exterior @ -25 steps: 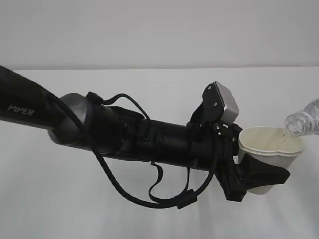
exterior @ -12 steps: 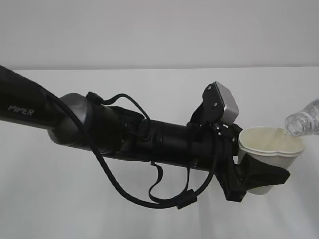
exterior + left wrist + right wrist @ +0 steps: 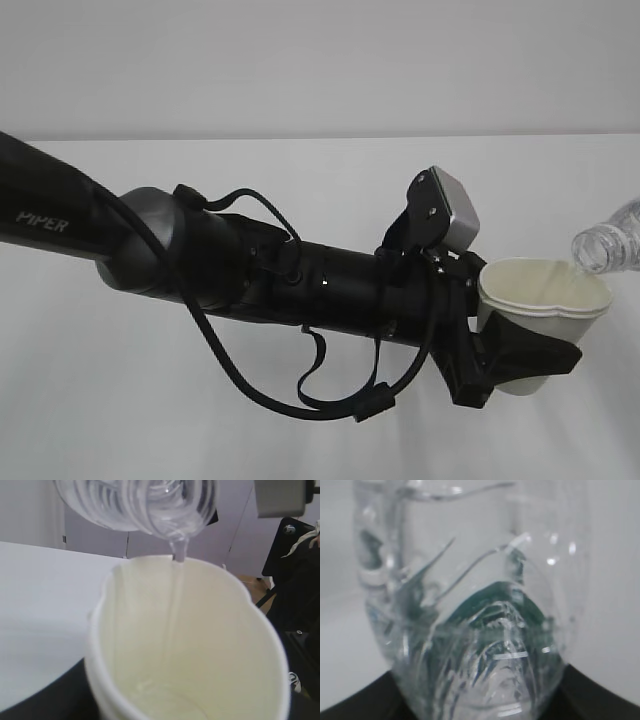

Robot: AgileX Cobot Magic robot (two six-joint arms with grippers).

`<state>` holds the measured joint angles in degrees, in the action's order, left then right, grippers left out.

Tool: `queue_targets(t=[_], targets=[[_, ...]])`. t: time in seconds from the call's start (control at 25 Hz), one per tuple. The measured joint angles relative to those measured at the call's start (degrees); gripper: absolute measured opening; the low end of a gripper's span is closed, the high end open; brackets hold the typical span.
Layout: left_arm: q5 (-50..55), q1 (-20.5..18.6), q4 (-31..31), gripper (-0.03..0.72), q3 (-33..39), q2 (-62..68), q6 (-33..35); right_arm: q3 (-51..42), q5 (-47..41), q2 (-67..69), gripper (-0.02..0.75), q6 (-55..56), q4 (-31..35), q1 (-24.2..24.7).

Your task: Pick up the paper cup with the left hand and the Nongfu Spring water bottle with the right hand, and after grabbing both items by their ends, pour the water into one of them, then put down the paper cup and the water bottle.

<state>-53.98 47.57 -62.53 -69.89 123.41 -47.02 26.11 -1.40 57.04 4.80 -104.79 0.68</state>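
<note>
In the exterior view the left hand (image 3: 510, 352), a black two-jaw gripper on a thick black arm (image 3: 150, 245) marked "PIPER", reaches from the left edge across to the lower right of the frame, with a grey camera box (image 3: 450, 208) above its wrist and loose black cables (image 3: 300, 390) hanging beneath. Its jaws are clamped around the paper cup (image 3: 545, 300), an off-white tapered cup held well above the white table (image 3: 300, 430), its rolled rim pressed out of round into a lobed shape. At the right edge of that view the capless neck of the Nongfu Spring water bottle (image 3: 605, 245) tilts down with its mouth just over the cup's far rim. The left wrist view looks into the cup (image 3: 190, 645) from close by: the clear ribbed bottle (image 3: 140, 505) fills the upper part of the frame, and a thin stream of water (image 3: 177, 565) runs from its mouth down the inner wall to a shallow pool at the bottom. In the right wrist view the bottle (image 3: 470, 605), blurred and with a patch of dark green label, fills the frame, and the black jaws of the right hand (image 3: 470, 707) at the lower edge close on its base.
</note>
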Motion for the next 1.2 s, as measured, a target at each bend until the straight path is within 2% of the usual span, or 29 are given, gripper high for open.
queue_targets(t=[1.2], targets=[[-0.44, 0.00, -0.30, 0.418, 0.00, 0.00, -0.21, 0.00, 0.00, 0.00, 0.403, -0.12, 0.00, 0.00]])
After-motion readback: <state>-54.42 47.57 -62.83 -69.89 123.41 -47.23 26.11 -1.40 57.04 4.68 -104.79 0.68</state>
